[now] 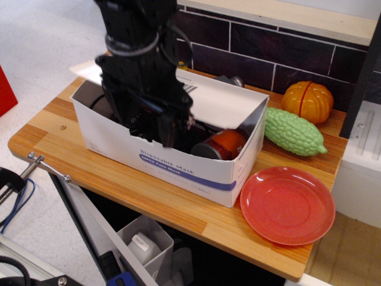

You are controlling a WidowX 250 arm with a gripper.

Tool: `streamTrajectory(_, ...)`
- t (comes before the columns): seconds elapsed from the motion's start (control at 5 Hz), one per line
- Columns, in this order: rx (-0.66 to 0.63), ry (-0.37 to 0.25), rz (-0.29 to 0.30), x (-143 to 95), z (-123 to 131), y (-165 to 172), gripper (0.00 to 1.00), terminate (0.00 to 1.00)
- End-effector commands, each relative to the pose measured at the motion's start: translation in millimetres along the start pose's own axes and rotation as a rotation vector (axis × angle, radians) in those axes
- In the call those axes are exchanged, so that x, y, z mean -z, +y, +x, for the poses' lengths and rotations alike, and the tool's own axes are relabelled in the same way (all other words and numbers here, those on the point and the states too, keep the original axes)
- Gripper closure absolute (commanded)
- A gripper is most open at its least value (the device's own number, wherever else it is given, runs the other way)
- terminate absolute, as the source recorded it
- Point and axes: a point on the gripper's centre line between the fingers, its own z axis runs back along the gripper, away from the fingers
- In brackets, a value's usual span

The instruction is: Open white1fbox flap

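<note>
White1fbox (178, 170) holds a red can (223, 144); gripper (161, 128) grip cannot be told

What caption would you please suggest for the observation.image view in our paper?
Black claw lifting the flap of the white1fbox, exposing a red can inside.

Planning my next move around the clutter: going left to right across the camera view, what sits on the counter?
White box → red can inside it → green bumpy gourd and red plate, roughly level → orange pumpkin.
</note>
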Motion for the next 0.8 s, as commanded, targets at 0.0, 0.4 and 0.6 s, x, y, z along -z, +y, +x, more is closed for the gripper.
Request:
streamTrajectory(0.0, 0.027, -0.037, 0.056, -31, 34, 11, 0.0, 0.0)
streamTrajectory(0.4, 0.072, -0.038, 0.082, -39, 66, 22, 0.0, 0.0)
streamTrajectory(0.6, 0.096, -0.037, 0.093, -42, 79, 26, 0.0, 0.0)
